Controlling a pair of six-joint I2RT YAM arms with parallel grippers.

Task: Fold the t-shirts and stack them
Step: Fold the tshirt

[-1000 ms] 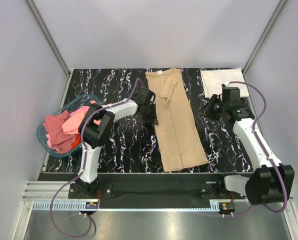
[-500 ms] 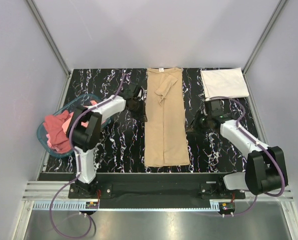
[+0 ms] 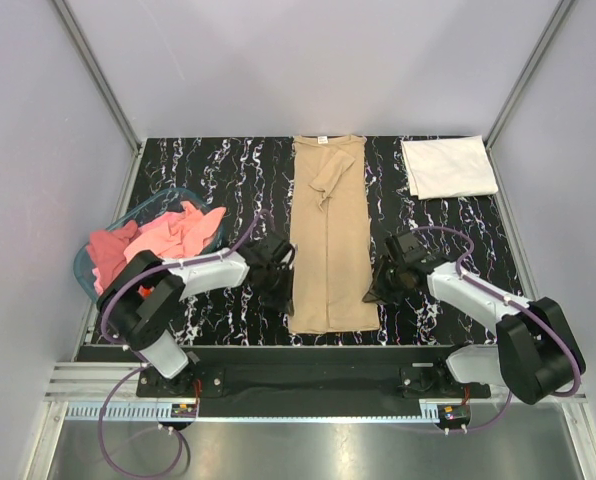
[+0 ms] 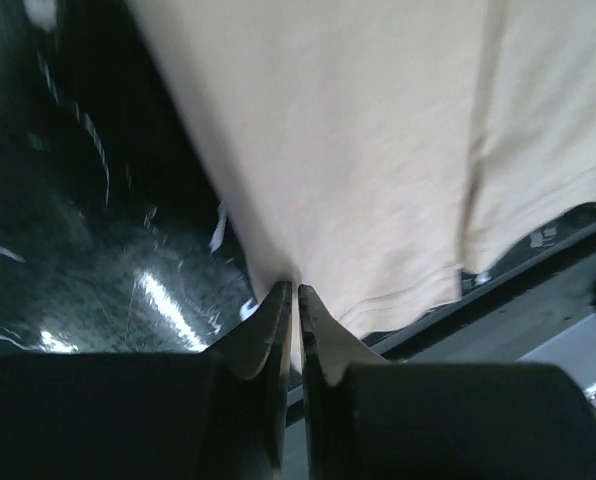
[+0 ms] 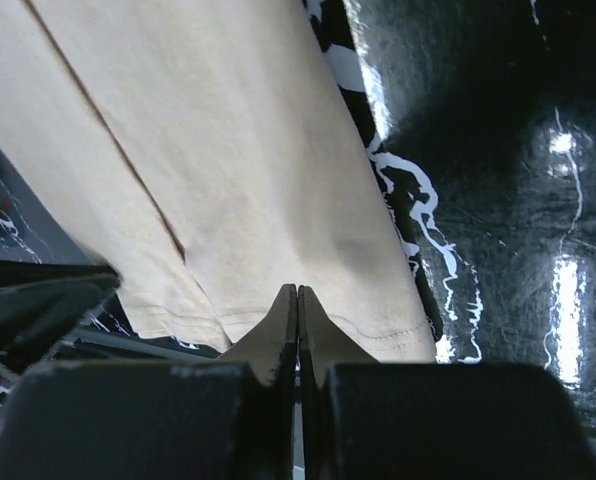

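Diff vs 0.5 s ago: both arms have dropped toward the near end of the tan t-shirt (image 3: 328, 240). Left tool (image 3: 278, 268) was up beside the tan t-shirt's sleeve fold and is now at its near-left hem corner. Right tool (image 3: 383, 285) has slid down its right edge to the near-right hem corner. The tan t-shirt itself is unchanged: a long narrow strip, collar and white neck label at the far end, one sleeve folded onto the chest.

Left wrist view: left tool (image 4: 296, 290) fingers are closed to a thin slit, holding nothing, at the tan t-shirt's side edge just above the hem.
Right wrist view: right tool (image 5: 297, 292) fingers are pressed together, empty, over the tan t-shirt (image 5: 228, 150) just above the hem stitching; the cloth lies flat under the tips.

White t-shirt (image 3: 448, 167) lies folded, right of the tan t-shirt's collar end, well apart. Pink t-shirts (image 3: 168, 232) are heaped in a blue plastic basket (image 3: 81, 268) left of the tan t-shirt, well apart.

Table (image 3: 218, 170) is black with white marble veining. Pale lavender walls sit behind and to both sides of the tan t-shirt, with metal posts in the corners.
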